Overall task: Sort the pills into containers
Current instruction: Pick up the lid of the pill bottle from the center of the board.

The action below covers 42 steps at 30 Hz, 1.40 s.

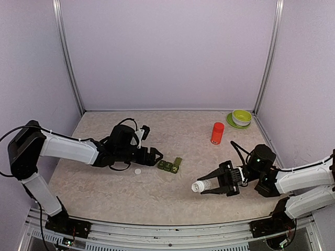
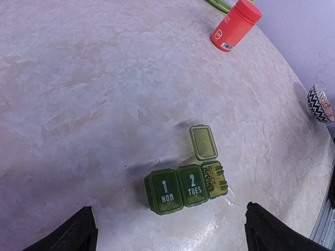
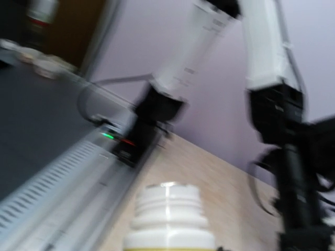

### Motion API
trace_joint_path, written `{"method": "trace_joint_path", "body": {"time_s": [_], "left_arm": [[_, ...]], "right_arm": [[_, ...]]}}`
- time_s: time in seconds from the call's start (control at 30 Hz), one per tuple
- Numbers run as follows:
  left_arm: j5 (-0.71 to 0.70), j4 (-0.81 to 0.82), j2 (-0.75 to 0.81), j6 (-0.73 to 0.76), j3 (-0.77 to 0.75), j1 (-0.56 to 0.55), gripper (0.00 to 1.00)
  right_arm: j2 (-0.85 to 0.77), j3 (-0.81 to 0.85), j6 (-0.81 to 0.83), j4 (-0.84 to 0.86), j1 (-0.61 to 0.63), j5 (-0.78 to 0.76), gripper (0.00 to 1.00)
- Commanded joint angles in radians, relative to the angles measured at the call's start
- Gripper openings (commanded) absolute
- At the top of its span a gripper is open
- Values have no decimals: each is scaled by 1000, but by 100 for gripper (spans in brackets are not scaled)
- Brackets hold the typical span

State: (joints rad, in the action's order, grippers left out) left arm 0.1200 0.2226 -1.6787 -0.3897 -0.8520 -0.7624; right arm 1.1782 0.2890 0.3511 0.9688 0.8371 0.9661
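Left tool (image 1: 156, 157) is spread wide, its fingers (image 2: 78, 232) framing the wrist view, just short of the containers (image 2: 186, 188). That green strip lies on the desk (image 1: 172, 198), well off to the near-left of the red bottle (image 1: 217, 133). The end box on the red bottle's side is open, lid (image 2: 203, 142) flipped up, pills (image 2: 211, 178) inside. A white cap (image 1: 137, 170) sits farther left again. Right tool (image 1: 209, 186), nearer than the red bottle, clamps a white bottle (image 1: 199, 186) sideways. It looks uncapped, though the wrist view is blurry.

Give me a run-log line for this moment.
left fingers: open, beside containers | third lid: up, pills inside | right fingers: shut on small bottle, cap off, held sideways
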Motion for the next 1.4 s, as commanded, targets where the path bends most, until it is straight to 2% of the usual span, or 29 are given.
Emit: {"method": "trace_joint_path", "body": {"time_s": [0.0, 0.23, 0.37, 0.47, 0.53, 0.57, 0.67, 0.7, 0.8, 0.87, 0.9, 0.97, 1.17, 1.37], "left_arm": [[-12, -32, 75, -18, 46, 6, 96], [-35, -47, 125, -22, 94, 6, 96], [-45, -46, 125, -28, 114, 8, 96], [-58, -61, 127, -27, 120, 8, 97], [-67, -70, 130, -23, 124, 9, 97], [-70, -73, 133, -24, 127, 9, 97], [-71, -78, 141, -25, 137, 11, 98], [-71, -80, 143, -27, 141, 13, 98], [-70, -83, 150, -28, 154, 19, 98], [-71, -89, 154, -28, 159, 24, 98], [-72, -91, 156, -26, 161, 27, 98], [-77, -99, 166, -22, 163, 33, 98], [-83, -113, 195, -17, 175, 50, 98], [-98, -127, 194, -9, 176, 53, 98]], "right_arm": [[51, 89, -66, 0, -10, 271, 18], [233, 263, -234, -37, -13, 578, 19], [296, 303, -309, -15, -13, 635, 18], [293, 306, -281, -43, -15, 666, 18], [292, 344, -166, -208, -19, 719, 19], [294, 381, -55, -361, -23, 746, 20], [329, 569, 644, -1137, -42, 809, 20], [365, 627, 824, -1350, -46, 799, 20], [475, 772, 1242, -1817, -47, 734, 22], [582, 876, 1630, -2214, -46, 702, 22], [634, 923, 1690, -2327, -47, 695, 21], [690, 975, 1641, -2343, -46, 682, 20], [701, 985, 1688, -2343, -47, 687, 20], [727, 1042, 1592, -2344, -47, 648, 22]]}}
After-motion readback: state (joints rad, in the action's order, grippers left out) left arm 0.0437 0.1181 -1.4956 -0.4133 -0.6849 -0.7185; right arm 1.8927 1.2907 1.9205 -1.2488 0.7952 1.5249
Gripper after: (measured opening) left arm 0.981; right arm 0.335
